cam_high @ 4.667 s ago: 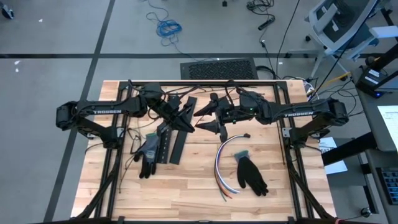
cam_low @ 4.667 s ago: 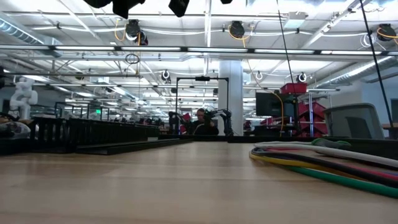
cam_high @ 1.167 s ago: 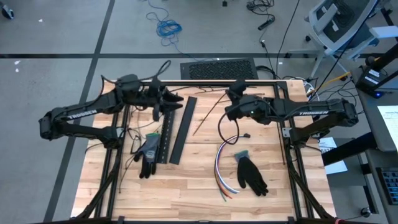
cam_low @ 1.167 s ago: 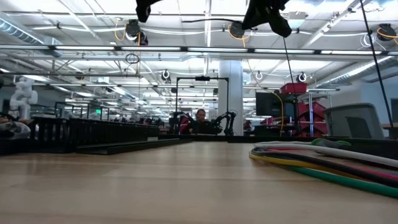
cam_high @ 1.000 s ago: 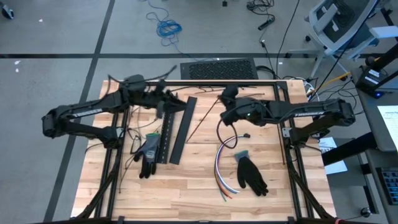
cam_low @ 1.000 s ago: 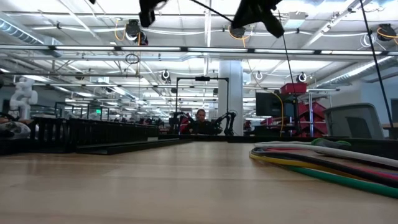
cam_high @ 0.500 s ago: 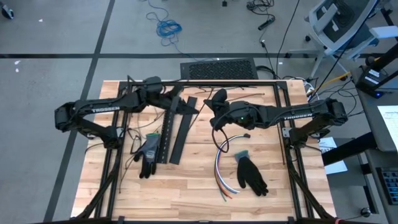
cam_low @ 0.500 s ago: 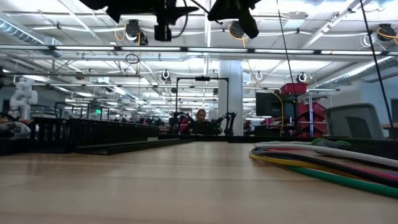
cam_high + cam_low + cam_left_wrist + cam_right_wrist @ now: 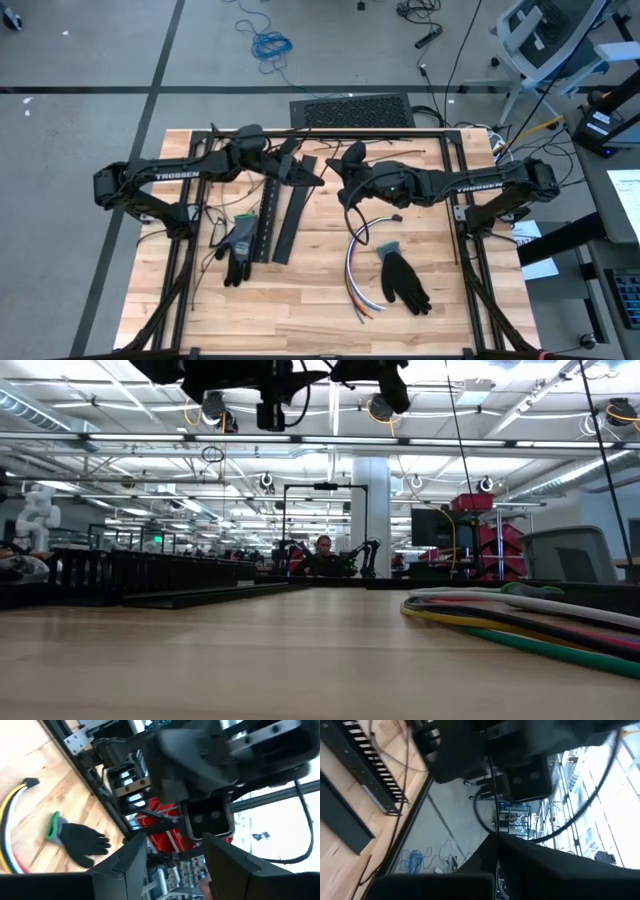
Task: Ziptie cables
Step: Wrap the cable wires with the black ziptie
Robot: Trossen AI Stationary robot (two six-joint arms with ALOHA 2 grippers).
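Cables [image 9: 352, 262] are lying loose on the wooden desk [image 9: 470, 320], right of centre toward the front half, not bundled by anything yet. Their long axis runs roughly front to back, bowed into a shallow arc that bulges to the left; the stripped orange and blue ends point at the front edge and the far end curls back toward the right arm. In the low view the same bundle [image 9: 520, 622] runs across the right side of the desk, white, yellow, red and green strands lying side by side.

A black work glove [image 9: 403, 279] sits just beside the cables on their right, touching or nearly so. Another glove [image 9: 238, 248] lies on the left side, next to a black slotted strip and a plain flat black one lying lengthwise front to back.

Both arms are up above the back half of the desk, meeting near the middle. Left end effector [image 9: 300, 170] has its fingers [image 9: 131, 862] spread apart with nothing between them. Right end effector [image 9: 349, 158] is pressed together on a thin black strand, which looks like the zip tie [image 9: 492, 795].

Readable writing: "TROSSEN" in white on the left arm [image 9: 176, 174] and on the right arm [image 9: 481, 184].
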